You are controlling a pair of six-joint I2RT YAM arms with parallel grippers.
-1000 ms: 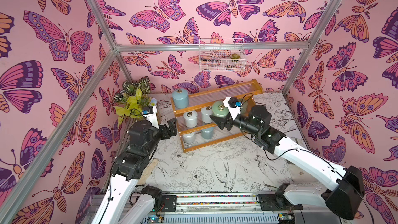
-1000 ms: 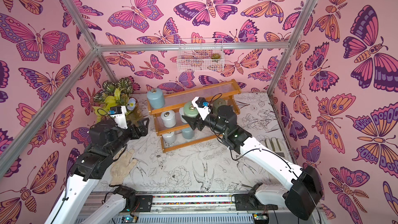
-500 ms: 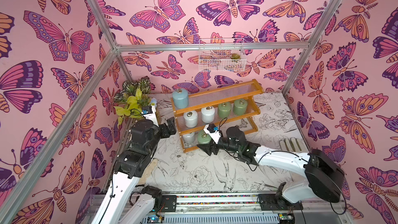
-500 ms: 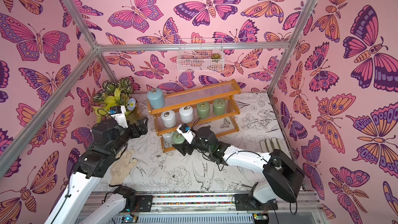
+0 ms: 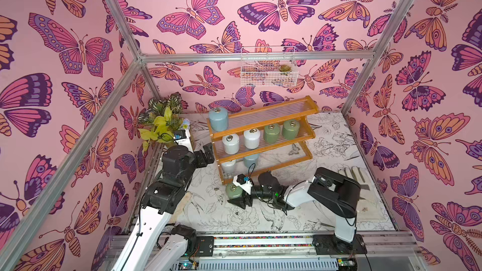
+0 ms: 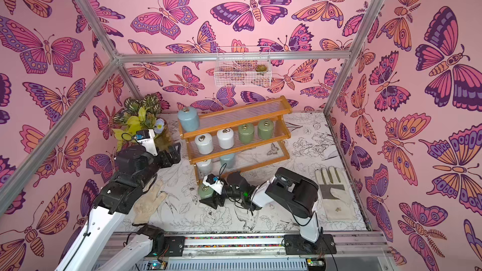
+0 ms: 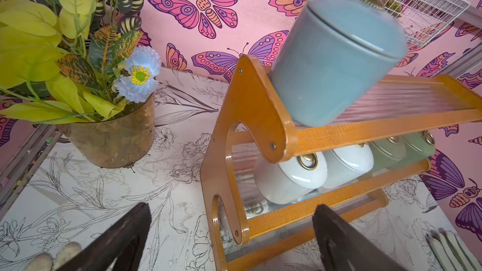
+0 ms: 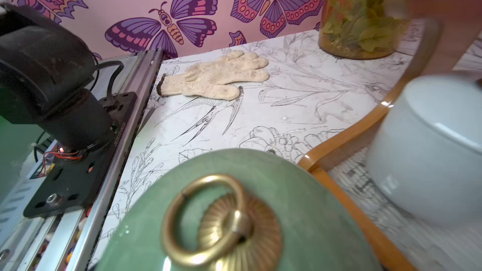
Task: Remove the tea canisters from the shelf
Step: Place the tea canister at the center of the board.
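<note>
The orange shelf (image 5: 260,124) (image 6: 234,126) (image 7: 257,116) holds a light blue canister (image 5: 218,119) (image 7: 333,58) on top. Two white canisters (image 5: 230,144) and two green ones (image 5: 271,132) stand on the middle tier. A white canister (image 5: 228,165) (image 8: 430,147) and a blue one (image 5: 251,159) stand on the lowest tier. My right gripper (image 5: 236,194) (image 6: 208,196) is shut on a green canister (image 5: 232,190) (image 6: 204,191) (image 8: 234,217), low over the table before the shelf's left end. My left gripper (image 5: 206,153) (image 6: 172,153) (image 7: 231,205) is open and empty beside that end.
A vase of leaves and flowers (image 5: 167,123) (image 7: 112,139) stands at the back left. A knit glove (image 6: 148,204) (image 8: 216,76) lies under my left arm. Another glove (image 6: 336,194) lies at the right. A white wire basket (image 5: 268,71) hangs on the back wall.
My right arm has carried the green canister down to the table in front of the shelf's left end. The left gripper has hardly moved.
</note>
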